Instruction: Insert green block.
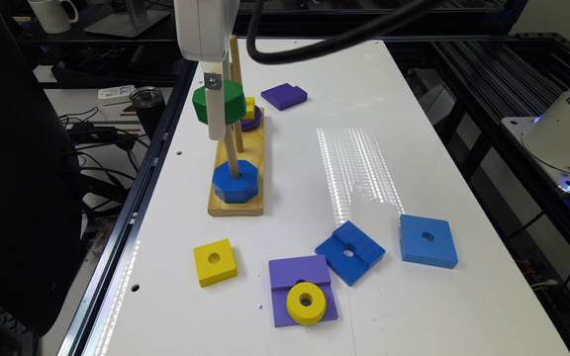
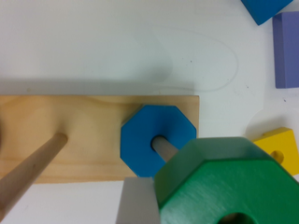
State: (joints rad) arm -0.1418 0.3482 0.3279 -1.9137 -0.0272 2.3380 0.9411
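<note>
Green block [image 1: 225, 101] is up in the air, pinched by the gripper [image 1: 216, 116]; one white finger [image 1: 215, 111] runs down its near face in the exterior view, and a grey finger [image 2: 136, 203] sits against its side in the wrist view. Block [image 2: 224, 186] is threaded on the front peg [image 1: 230, 155], roughly halfway up, well above the blue octagonal block [image 1: 235, 181] that sits at the peg's foot on the wooden base [image 1: 238, 205]. In the wrist view the peg [image 2: 164, 148] rises from the blue octagon [image 2: 156, 144] and goes under the green block, whose centre hole [image 2: 236, 218] shows at the frame edge. Nothing between green & blue on the peg.

Other stuff: second peg [image 1: 236, 59] behind the first, w/ a purple ring [image 1: 255, 121] and a small yellow piece [image 1: 249, 108] at the far end of the base. Purple stepped block [image 1: 283, 95] on the white table [image 1: 413, 148] just beyond. Nearer the camera, apart from the base: yellow square block [image 1: 214, 262], purple stepped block [image 1: 302, 289] w/ a yellow ring [image 1: 306, 302] lying on it, blue grooved block [image 1: 349, 252], blue square block [image 1: 427, 240]. Black cable [image 1: 324, 47] loops overhead. Mug [image 1: 52, 14] and dark tumbler [image 1: 147, 106] off the table, at the exterior view's left.
</note>
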